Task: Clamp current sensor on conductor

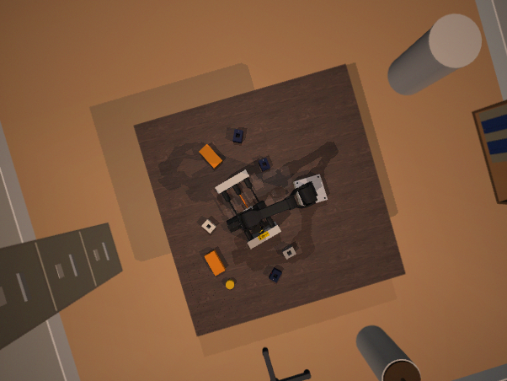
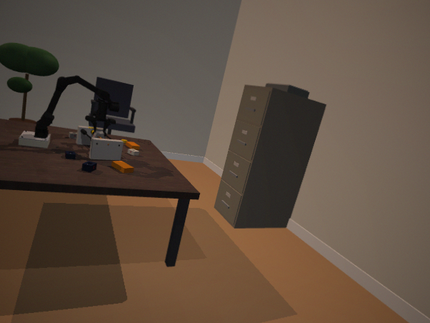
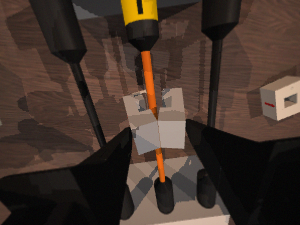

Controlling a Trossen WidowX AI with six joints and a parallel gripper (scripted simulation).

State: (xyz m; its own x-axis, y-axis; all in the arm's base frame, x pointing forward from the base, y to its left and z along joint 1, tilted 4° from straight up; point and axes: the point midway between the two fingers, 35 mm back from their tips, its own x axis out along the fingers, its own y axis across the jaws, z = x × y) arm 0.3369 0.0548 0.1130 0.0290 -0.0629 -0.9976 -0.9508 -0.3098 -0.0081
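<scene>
My gripper (image 3: 158, 127) (image 2: 100, 134) is shut on the light grey split-core sensor (image 3: 172, 133), one finger on each side. The orange conductor (image 3: 148, 74) (image 1: 242, 200) runs between the sensor's two halves in the wrist view. The halves meet along a seam at the near side and stand apart at the far side; whether they are latched I cannot tell. The sensor's arrow is not visible. A yellow marker (image 3: 140, 13) (image 1: 264, 235) with a partly visible black mark sits on the orange conductor's far end; its text is not readable.
Black conductors (image 3: 89, 99) (image 3: 215, 81) flank the orange one. White end panels (image 1: 232, 181) (image 1: 254, 243) (image 2: 106, 151) stand at both ends. A white block (image 3: 280, 101) (image 1: 208, 226), orange blocks (image 1: 210, 156) (image 1: 215, 263) and dark blue blocks (image 1: 238, 136) (image 1: 275, 275) lie around.
</scene>
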